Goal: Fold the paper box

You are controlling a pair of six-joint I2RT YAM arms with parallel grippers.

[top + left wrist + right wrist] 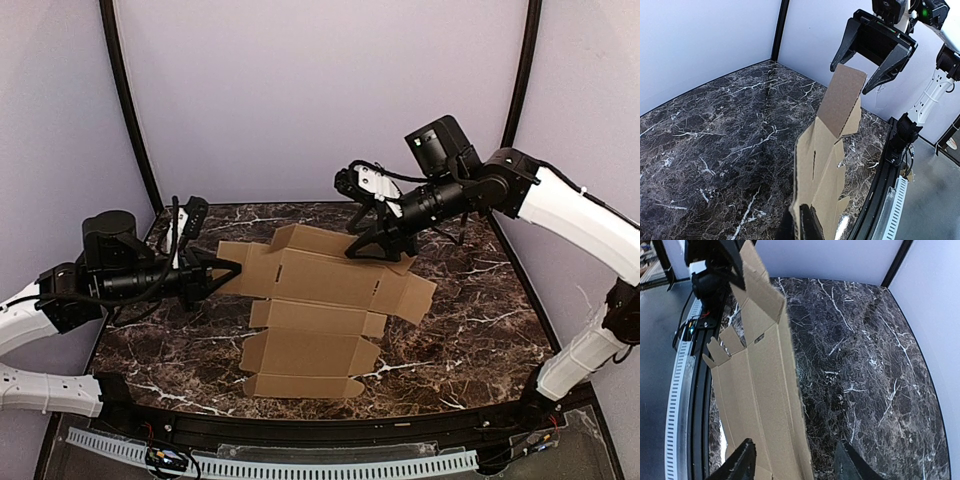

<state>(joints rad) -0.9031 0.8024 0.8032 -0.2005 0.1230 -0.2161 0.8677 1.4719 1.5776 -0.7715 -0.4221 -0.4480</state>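
The paper box (310,310) is a flat tan die-cut sheet with creased panels and small flaps. It is raised off the dark marble table (470,320) at its far part and slopes down toward the near edge. My left gripper (222,277) is shut on the sheet's left flap, and the left wrist view shows the pinch (805,225) with the sheet (822,150) running away edge-on. My right gripper (372,245) stands open over the far right corner. In the right wrist view its fingers (795,465) straddle the sheet's long edge (760,390) without closing on it.
A black rail (330,430) and a white perforated strip (300,465) run along the table's near edge. Plain pale walls and two black poles (130,110) close in the back and sides. The right arm's white links (585,215) reach in from the right.
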